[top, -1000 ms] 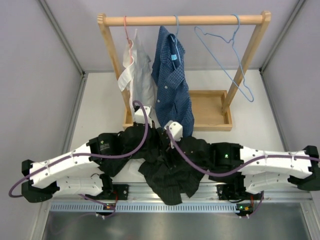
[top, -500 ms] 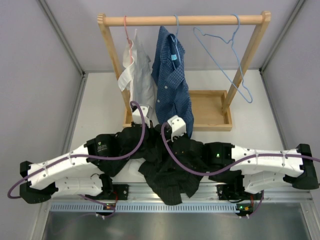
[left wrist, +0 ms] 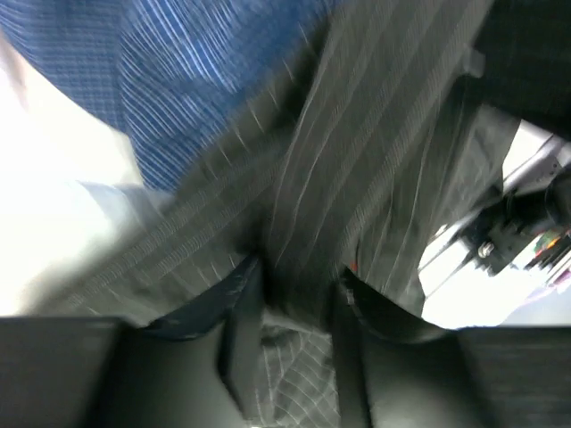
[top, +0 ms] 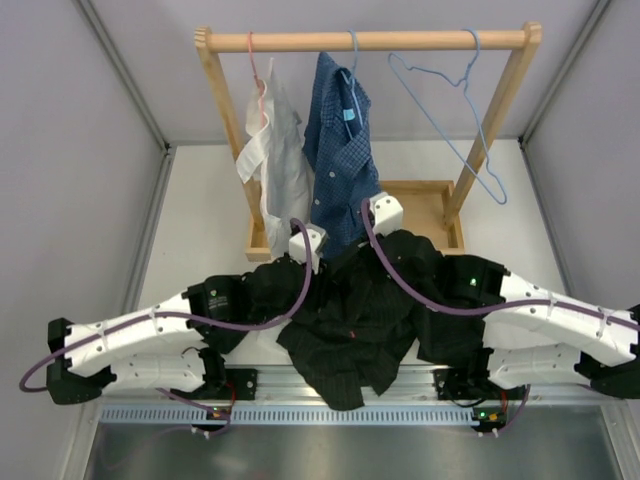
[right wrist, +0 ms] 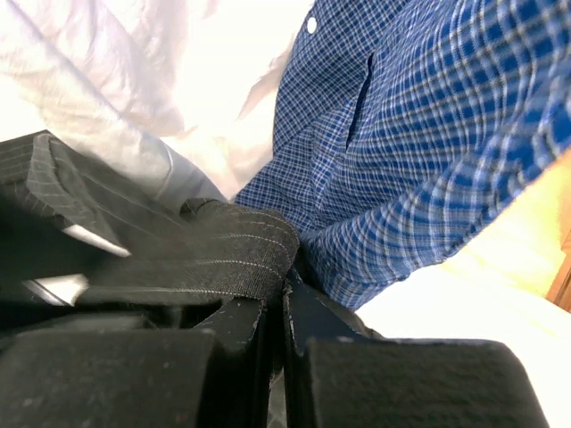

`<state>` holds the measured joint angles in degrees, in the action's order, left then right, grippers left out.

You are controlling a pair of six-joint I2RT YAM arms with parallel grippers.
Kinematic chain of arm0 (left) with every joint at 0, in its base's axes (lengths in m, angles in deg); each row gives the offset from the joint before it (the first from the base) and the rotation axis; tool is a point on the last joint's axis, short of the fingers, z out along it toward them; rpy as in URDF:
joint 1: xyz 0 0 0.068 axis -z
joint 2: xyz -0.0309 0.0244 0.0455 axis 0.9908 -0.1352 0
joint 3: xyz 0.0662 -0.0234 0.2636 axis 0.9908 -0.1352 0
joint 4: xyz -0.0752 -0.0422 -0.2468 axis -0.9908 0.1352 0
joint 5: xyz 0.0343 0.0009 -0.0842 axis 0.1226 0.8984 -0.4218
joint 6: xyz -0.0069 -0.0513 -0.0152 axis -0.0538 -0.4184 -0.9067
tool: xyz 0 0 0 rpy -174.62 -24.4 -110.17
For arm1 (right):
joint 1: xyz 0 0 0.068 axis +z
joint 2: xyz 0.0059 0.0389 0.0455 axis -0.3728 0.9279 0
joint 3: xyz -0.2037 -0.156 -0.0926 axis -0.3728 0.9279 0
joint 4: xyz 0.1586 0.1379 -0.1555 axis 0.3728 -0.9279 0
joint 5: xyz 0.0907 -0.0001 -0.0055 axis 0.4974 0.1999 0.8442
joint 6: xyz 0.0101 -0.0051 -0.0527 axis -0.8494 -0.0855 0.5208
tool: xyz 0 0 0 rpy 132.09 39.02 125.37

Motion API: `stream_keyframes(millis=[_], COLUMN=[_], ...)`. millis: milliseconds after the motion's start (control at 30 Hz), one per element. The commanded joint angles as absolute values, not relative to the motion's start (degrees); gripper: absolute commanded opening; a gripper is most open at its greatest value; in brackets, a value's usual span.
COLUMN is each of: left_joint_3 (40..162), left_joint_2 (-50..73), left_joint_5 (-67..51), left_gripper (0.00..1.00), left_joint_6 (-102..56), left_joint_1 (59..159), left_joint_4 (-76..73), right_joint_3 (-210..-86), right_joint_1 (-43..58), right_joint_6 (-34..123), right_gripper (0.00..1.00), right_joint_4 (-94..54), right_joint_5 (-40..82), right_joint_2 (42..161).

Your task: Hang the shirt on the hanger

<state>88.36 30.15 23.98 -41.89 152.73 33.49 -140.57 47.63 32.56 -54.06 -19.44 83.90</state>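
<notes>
The black striped shirt [top: 350,320] lies bunched between the two arms at the table's near side, with part of it pulled up toward the rack. My right gripper [top: 385,215] is shut on a fold of the shirt [right wrist: 214,259], close against the blue checked shirt. My left gripper [top: 305,245] stands to its left. In the left wrist view its jaws [left wrist: 299,294] are parted, with striped shirt cloth [left wrist: 375,160] lying between and over them. The light-blue wire hanger [top: 450,110] hangs bare at the right end of the rail, apart from both grippers.
A wooden rack [top: 365,41] stands at the back on a tray base [top: 430,215]. A white shirt [top: 275,150] on a pink hanger [top: 255,60] and a blue checked shirt [top: 340,150] hang on its left half, just beyond the grippers.
The right gripper shut on the shirt and carried a fold up and away toward the rack. The left gripper stayed about where it was, and its jaws have parted.
</notes>
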Motion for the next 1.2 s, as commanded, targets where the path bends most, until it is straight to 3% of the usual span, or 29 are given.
stream_keyframes(millis=[0,100,267,367,400,533,567,667,733,900,1167], left_joint_3=[84.74,82.98,82.36,82.36,82.36,82.71,82.71,82.36,81.49,81.48,85.96], left_joint_2=[28.91,28.47,26.63,25.84,25.83,26.89,27.41,27.07,26.54,23.73,17.58], left_joint_5=[25.39,33.83,41.84,43.86,44.22,46.5,47.03,48.52,49.49,50.29,51.6], left_gripper=[0.36,0.29,0.31,0.43,0.55,0.76,0.76,0.72,0.56,0.42,0.39], left_joint_6=[-41.68,-44.22,-48.1,-50.56,-51.61,-54.6,-55.48,-60.21,-62.24,-68.14,-73.49], left_joint_1=[156.05,158.08,160.97,161.24,161.24,161.42,161.51,161.94,162.38,163.0,163.18], left_joint_4=[28.14,28.48,28.57,28.57,28.49,29.63,30.24,31.9,31.91,31.83,37.18], right_joint_3=[-144.35,-145.67,-147.69,-148.22,-148.48,-148.31,-148.31,-148.22,-148.66,-149.62,-148.84], right_joint_1=[44.91,43.94,42.54,41.75,41.57,40.43,39.73,37.97,37.53,37.35,37.35], right_joint_6=[32.95,32.95,32.95,32.86,32.86,32.86,32.78,32.16,31.55,30.14,29.96], right_gripper=[0.0,0.0,0.0,0.0,0.0,0.0,0.0,0.0,0.0,0.0,0.0], right_joint_4=[-57.81,-59.13,-60.54,-60.45,-60.54,-60.54,-60.45,-60.36,-59.84,-58.52,-57.29], right_joint_5=[-15.01,-13.61,-13.43,-13.43,-13.43,-13.6,-14.04,-15.27,-15.71,-16.77,-15.8], right_joint_2=[85.05,86.46,89.18,90.06,90.33,91.47,91.82,92.26,92.61,93.75,94.46])
